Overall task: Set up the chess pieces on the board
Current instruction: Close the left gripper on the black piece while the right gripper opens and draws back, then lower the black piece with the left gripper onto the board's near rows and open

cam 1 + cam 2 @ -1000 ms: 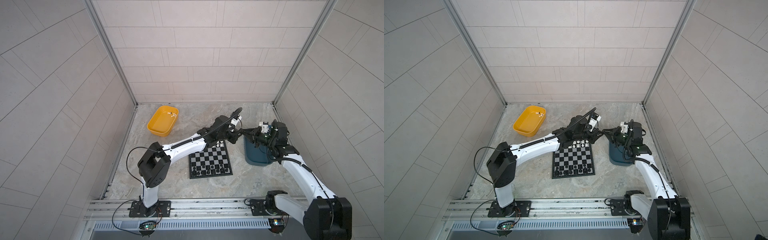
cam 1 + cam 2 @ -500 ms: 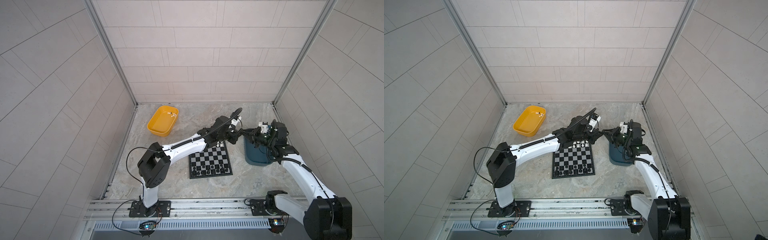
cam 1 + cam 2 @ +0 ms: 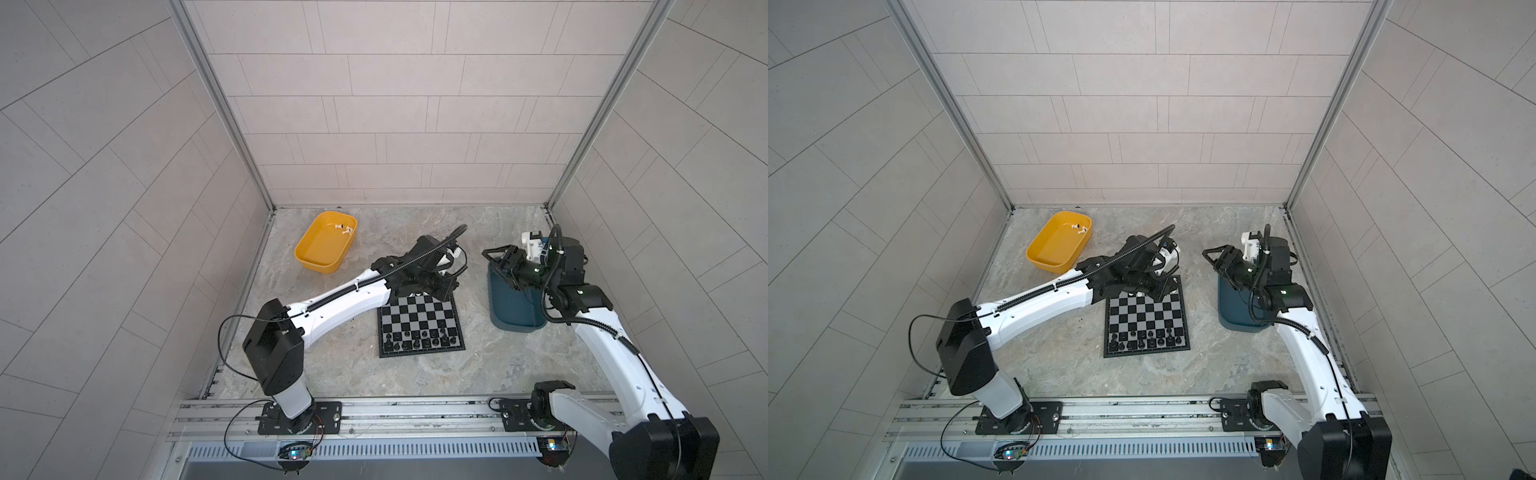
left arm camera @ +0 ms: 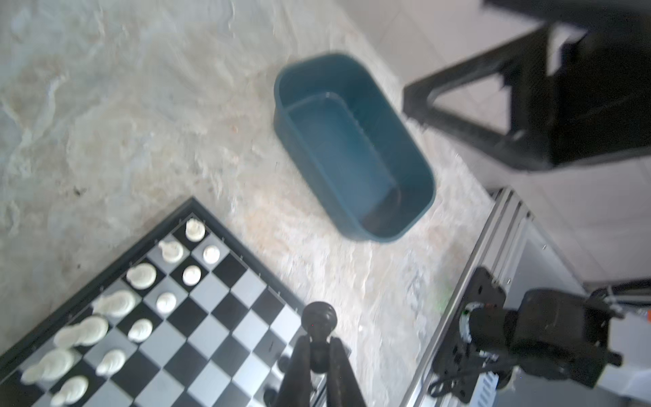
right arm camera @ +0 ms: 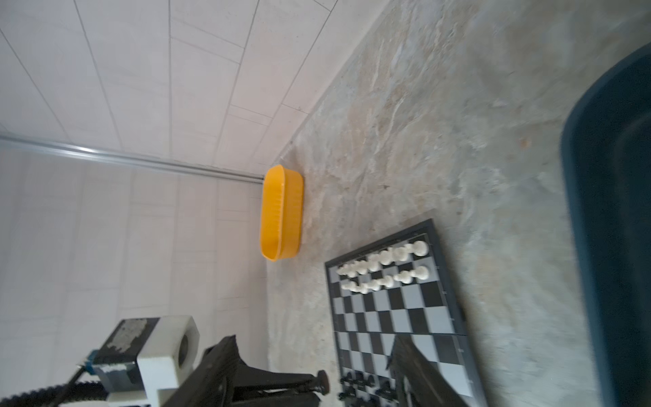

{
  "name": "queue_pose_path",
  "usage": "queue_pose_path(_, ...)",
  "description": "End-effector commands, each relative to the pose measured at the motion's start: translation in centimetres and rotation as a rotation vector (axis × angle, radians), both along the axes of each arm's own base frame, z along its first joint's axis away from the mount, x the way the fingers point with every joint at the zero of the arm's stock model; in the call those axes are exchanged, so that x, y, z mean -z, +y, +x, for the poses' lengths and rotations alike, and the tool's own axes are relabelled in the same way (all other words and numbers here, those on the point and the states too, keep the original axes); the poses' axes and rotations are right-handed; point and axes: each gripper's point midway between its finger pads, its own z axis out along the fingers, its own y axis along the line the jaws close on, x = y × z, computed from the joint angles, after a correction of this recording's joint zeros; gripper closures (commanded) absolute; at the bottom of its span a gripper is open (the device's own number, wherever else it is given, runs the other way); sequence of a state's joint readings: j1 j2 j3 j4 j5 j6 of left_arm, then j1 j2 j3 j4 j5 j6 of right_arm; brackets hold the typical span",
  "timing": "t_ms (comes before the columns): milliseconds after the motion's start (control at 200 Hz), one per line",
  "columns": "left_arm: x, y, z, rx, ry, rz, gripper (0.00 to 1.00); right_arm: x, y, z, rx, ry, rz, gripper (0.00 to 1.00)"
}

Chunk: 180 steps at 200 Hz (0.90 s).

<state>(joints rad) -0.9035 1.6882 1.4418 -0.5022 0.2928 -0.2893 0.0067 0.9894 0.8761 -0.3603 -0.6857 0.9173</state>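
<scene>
Pinching black chess piece (image 4: 318, 317), left gripper (image 4: 318, 343) fingers closed; right gripper (image 5: 312, 338) fingers wide apart, empty.

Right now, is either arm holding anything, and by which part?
The left gripper has its jaws shut on a black chess piece, pinching its narrow body; the round end sticks out past them. The right gripper is open and holds nothing.

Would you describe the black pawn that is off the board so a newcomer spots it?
Find the central board; the left hand hovers over its far edge. The black pawn is pinched in it, the only black piece airborne.
</scene>
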Motion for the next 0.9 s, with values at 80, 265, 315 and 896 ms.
queue_pose_path(80,4.9,2.3,-4.8,0.175,0.124,0.370,1.00,3.9,-3.6,-3.8,0.022,0.092,-0.354,0.17)
queue_pose_path(265,7.8,0.0,-5.2,0.260,0.183,0.528,1.00,3.1,-5.4,-5.5,0.049,0.081,-0.495,0.06)
queue_pose_path(315,8.8,-0.5,-5.3,0.268,0.184,0.566,1.00,3.0,-5.7,-5.8,0.054,0.074,-0.517,0.04)
queue_pose_path(896,13.6,-1.4,-5.1,0.263,0.239,0.694,1.00,2.4,-6.1,-6.5,0.058,0.041,-0.576,0.01)
